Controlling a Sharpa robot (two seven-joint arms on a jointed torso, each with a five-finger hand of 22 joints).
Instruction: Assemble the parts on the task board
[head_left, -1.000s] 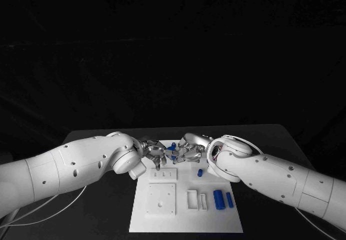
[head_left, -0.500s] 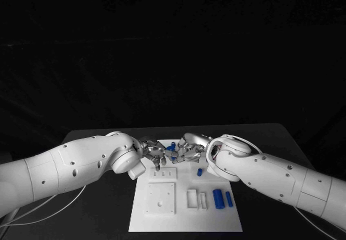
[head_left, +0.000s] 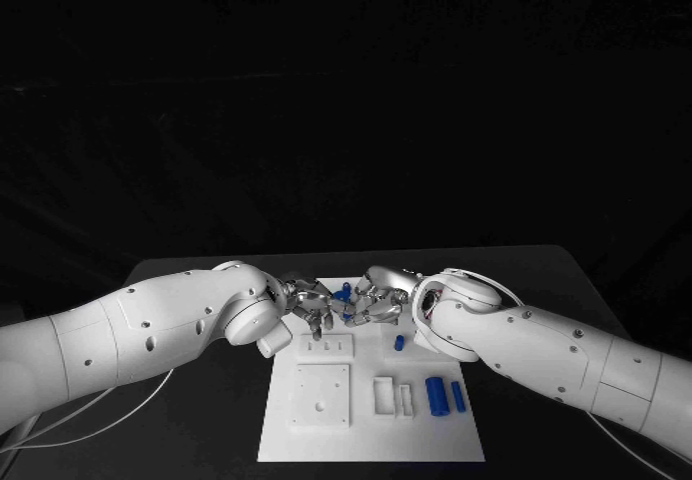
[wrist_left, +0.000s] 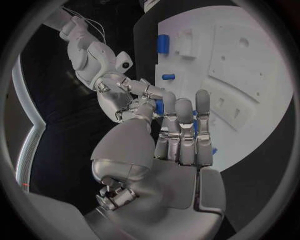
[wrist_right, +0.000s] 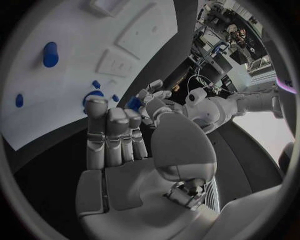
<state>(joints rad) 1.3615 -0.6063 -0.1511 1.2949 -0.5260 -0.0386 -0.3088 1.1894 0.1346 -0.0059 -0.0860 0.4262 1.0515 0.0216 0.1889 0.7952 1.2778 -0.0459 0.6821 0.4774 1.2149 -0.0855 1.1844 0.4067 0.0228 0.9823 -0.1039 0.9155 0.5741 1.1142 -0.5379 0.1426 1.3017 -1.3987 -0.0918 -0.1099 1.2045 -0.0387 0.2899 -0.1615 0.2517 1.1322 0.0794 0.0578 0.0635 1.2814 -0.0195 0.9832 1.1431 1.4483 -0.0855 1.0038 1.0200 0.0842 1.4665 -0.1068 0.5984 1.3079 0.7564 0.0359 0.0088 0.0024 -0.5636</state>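
We are pinching a small blue part (head_left: 343, 295) between the meeting fingertips of our left hand (head_left: 307, 301) and right hand (head_left: 375, 300) over the task board's (head_left: 372, 445) far edge.

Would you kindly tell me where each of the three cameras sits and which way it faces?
Head view: from the robot's head, looking down at the task board; both white arms enter, the left hand and right hand meeting at its far end.
Left wrist view: behind the left hand, facing the board and the right hand.
Right wrist view: behind the right hand, facing the board and the left hand.
Shared: all three show the board and both hands.
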